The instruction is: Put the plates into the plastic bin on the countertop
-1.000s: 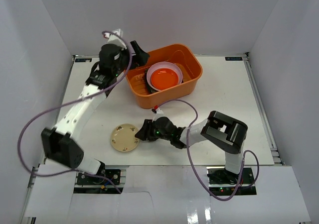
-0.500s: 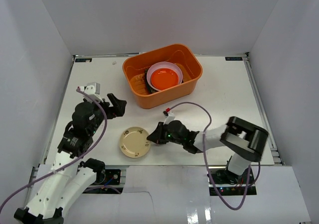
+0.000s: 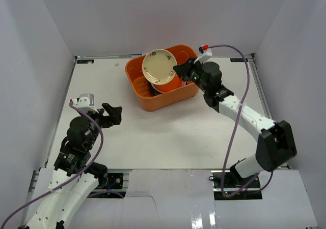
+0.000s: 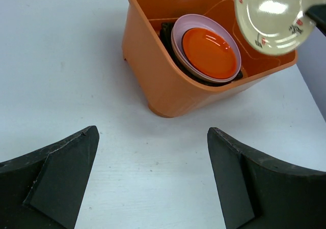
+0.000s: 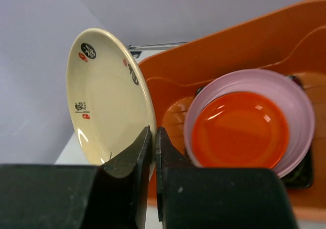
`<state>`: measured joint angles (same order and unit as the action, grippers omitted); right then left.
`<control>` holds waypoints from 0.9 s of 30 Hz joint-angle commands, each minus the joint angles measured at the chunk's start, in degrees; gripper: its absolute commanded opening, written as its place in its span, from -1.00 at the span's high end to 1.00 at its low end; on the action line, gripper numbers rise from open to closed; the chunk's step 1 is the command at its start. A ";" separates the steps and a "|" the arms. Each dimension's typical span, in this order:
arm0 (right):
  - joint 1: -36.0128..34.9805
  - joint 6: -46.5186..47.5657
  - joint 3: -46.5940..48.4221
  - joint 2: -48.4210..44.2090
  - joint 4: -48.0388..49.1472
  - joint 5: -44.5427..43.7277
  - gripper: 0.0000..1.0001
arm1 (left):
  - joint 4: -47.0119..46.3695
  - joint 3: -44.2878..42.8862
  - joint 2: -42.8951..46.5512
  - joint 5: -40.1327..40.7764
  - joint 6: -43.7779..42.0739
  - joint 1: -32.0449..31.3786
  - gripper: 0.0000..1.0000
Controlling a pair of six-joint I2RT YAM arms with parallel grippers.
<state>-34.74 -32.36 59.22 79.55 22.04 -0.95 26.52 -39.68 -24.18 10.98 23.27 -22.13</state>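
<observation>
The orange plastic bin [image 3: 165,99] stands at the back middle of the white countertop [image 3: 153,132]. Inside it a red-orange plate [image 3: 165,85] lies on a pink plate [image 5: 300,112], over a black one [image 5: 298,175]. My right gripper [image 3: 178,70] is shut on the rim of the beige plate with small motifs [image 3: 159,67] and holds it tilted on edge above the bin; it also shows in the right wrist view [image 5: 104,104] and left wrist view [image 4: 272,15]. My left gripper [image 3: 113,113] is open and empty over the countertop, left of the bin [image 4: 173,86].
White walls bound the countertop on the left, back and right. A small dark label [image 3: 84,61] sits at the far left corner and another [image 3: 239,60] at the far right corner.
My right gripper has lifted the beige plate from the near middle of the countertop up over the bin. My left arm has pulled back from the bin to the near left.
</observation>
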 commanded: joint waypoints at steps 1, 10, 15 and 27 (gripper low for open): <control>4.32 7.04 9.05 10.16 -7.53 3.49 0.85 | -0.33 0.57 -1.57 -0.87 -1.47 0.42 -0.96; 8.90 7.75 27.35 28.82 -15.63 3.24 0.69 | -1.03 0.48 -3.76 -3.69 -2.35 0.86 -0.96; 9.43 9.15 27.53 26.46 -16.24 1.83 -0.35 | -1.47 0.48 -4.12 -4.30 -2.79 0.86 -0.96; 8.99 10.65 -0.57 -8.67 -13.43 2.89 -0.80 | -2.70 -1.62 -3.50 -6.67 -0.68 0.95 -0.96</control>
<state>-25.52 -22.15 66.28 79.33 5.91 1.78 25.17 -39.70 -27.99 6.37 21.74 -21.47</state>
